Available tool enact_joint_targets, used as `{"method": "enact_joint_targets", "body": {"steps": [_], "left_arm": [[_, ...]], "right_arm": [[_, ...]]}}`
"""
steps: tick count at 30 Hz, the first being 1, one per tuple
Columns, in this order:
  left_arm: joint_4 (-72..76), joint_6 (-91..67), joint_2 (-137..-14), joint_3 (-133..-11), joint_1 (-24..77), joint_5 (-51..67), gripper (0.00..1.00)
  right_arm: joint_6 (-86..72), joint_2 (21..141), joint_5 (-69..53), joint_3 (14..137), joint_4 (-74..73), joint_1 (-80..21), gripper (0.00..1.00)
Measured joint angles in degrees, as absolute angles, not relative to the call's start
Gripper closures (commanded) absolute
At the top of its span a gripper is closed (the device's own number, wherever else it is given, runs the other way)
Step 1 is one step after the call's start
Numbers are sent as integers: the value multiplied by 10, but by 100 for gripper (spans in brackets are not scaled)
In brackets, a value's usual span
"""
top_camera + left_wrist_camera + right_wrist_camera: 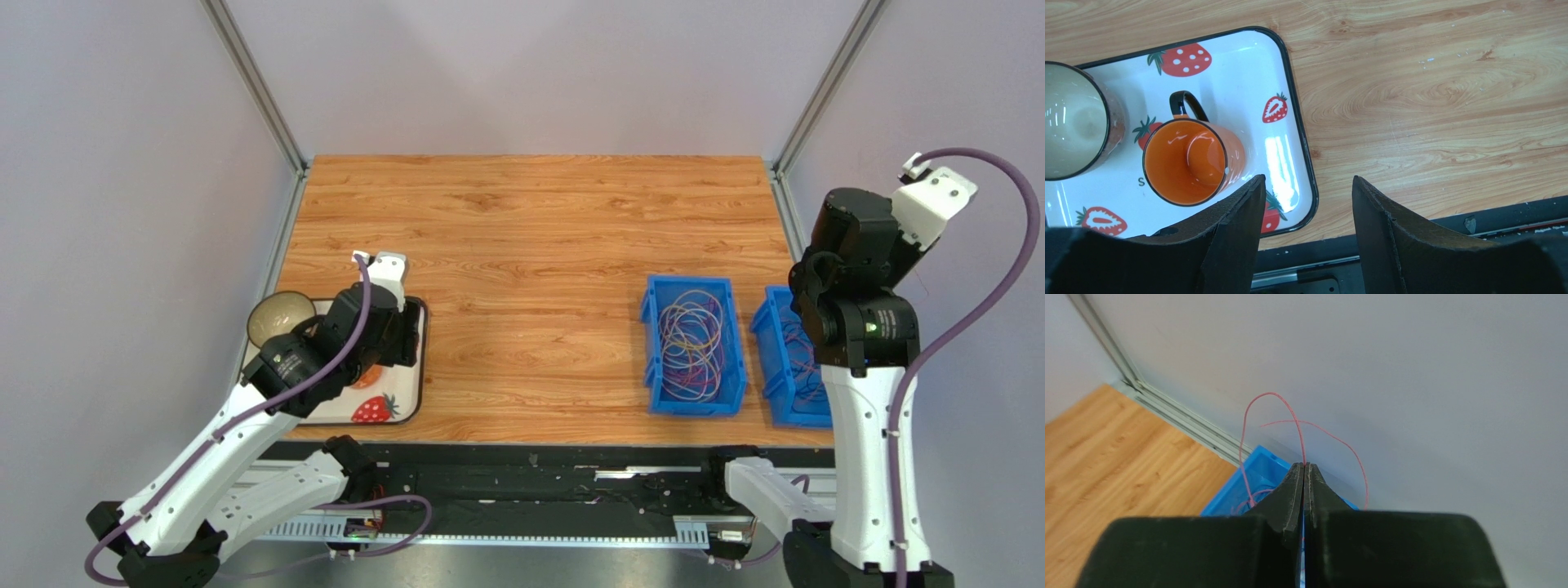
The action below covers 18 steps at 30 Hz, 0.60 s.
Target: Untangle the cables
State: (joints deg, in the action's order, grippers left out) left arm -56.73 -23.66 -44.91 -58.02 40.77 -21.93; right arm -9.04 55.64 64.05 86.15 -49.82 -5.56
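Was standing nearby, so fwiw: the right gripper [1304,468] was pinched tight on one thin pink cable [1242,438], held up in the air w/ the grey wall behind it. The wire looped above the fingertips, and one side trailed down toward the blue bin [1257,478] right below. Most of the cables [691,331] sat in a multicolour heap in the other blue bin [649,339], just beside it on the right part of the wooden table [528,233]. The left gripper [1308,184] was way over on the opposite side, jaws apart w/ nothing between them, above the near corner of a strawberry tray [1229,92] next to an orange mug [1192,162].
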Motion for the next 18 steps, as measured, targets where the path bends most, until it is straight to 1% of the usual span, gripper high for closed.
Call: {"method": "enact_joint_targets", "body": {"steps": [2, 6, 14, 15, 16, 18], "left_arm": [[-567, -237, -452, -580, 408, -219, 38], [-567, -237, -460, -580, 408, -218, 39], [-567, -237, -472, -580, 408, -215, 40], [-567, -237, -474, -580, 408, -215, 40], [-567, -237, -476, -580, 408, -215, 40], [-567, -237, -478, -580, 408, -215, 40]], "right_arm": [[-108, 556, 598, 829, -506, -1, 100], [-153, 565, 523, 768, -516, 68, 100], [-221, 616, 390, 670, -514, 143, 100], [-226, 617, 373, 660, -514, 150, 93], [-229, 618, 361, 653, -512, 157, 65], [-239, 622, 341, 648, -510, 169, 38]]}}
